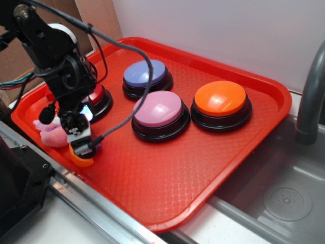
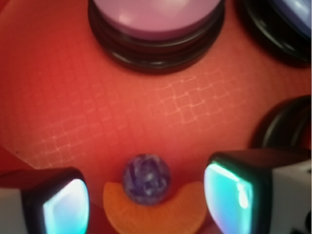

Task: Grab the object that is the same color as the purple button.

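The gripper point(image 2: 146, 200) hangs low over the red tray point(image 2: 97, 112) with its fingers point(image 2: 66, 204) spread apart, grasping nothing. The dark purple marbled ball point(image 2: 146, 178) sits between the two pads, touching neither, nestled in the curve of the orange crescent point(image 2: 156, 217). Beyond the fingertips stands the purple button point(image 2: 156, 29). A pink plush toy point(image 1: 53, 133) lies beside the gripper.

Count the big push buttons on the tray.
4. The blue button sits at the back, the pink-purple button in the middle, the orange button to its right, and a red button is half hidden behind the arm.
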